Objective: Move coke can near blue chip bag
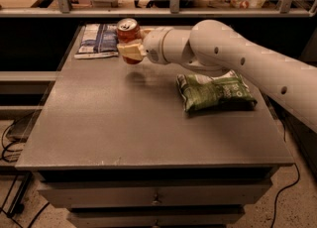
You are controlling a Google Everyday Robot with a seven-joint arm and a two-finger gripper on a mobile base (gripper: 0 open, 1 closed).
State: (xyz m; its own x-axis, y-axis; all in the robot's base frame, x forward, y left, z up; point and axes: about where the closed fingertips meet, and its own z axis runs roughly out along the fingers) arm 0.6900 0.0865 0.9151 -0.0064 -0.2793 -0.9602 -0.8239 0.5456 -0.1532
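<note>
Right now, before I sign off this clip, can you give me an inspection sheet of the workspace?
Surface: grey metal table top, drawers beneath.
Job's things: red aluminium coke can held above the surface; flat blue-and-white chip bag at the back left corner.
Clutter: crumpled green chip bag, right of centre.
Grippers: gripper shut on the can, beside the blue bag.
Cables: dark floor cables, left and right.
Surroundings: railed shelf behind.

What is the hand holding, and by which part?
The red aluminium coke can, gripped around its lower half by the hand, above the grey table's far side.
</note>
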